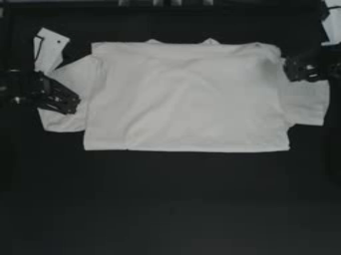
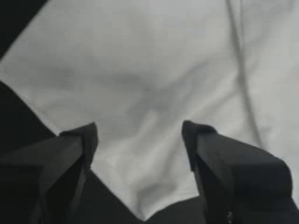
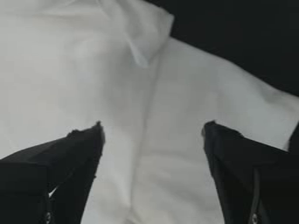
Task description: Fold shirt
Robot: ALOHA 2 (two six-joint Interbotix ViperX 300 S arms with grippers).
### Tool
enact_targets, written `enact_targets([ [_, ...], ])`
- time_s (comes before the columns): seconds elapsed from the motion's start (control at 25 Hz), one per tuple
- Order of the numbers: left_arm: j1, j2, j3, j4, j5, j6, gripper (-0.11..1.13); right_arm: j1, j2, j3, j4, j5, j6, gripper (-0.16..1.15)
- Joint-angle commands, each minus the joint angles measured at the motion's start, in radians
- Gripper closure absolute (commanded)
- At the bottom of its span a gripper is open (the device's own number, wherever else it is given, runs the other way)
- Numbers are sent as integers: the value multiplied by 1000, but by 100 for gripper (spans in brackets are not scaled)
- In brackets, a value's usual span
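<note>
Black hands (image 1: 67,102), white angular plates (image 1: 50,47)

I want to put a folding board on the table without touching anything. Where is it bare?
The widest bare stretch of table lies below the shirt hem, across the full width. It is crowded at both sleeves: the left gripper hovers open over the left sleeve, the right gripper open at the right shoulder.

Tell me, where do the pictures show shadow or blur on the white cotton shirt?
Top view: the white short-sleeved cotton T-shirt looks evenly lit, its folds faint grey. Left wrist view: soft shadow between the open left gripper jaws, whose edges blur. Right wrist view: the open right gripper hovers over a grey crease.
</note>
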Motion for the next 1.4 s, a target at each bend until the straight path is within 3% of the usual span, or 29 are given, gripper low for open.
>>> enact_targets([
  [0.04,23,0,17,3,-71,-14,11,2,-14,-14,-2,-14,2,3],
  [0.2,40,6,48,11,-144,-34,11,0,-14,-11,0,-14,2,3],
  [0.84,64,104,55,2,-210,-32,13,2,-14,-11,5,-49,-2,3],
  [0.96,64,104,57,-2,-210,-32,31,11,-14,-11,3,-52,0,3],
  [1.2,60,98,75,5,-210,-23,103,17,-14,-9,2,-52,2,3],
  [1.28,58,91,78,11,-210,-23,107,15,-14,-3,5,-49,2,3],
  [1.4,58,77,80,15,-210,-21,97,15,-11,18,17,-43,18,3],
])
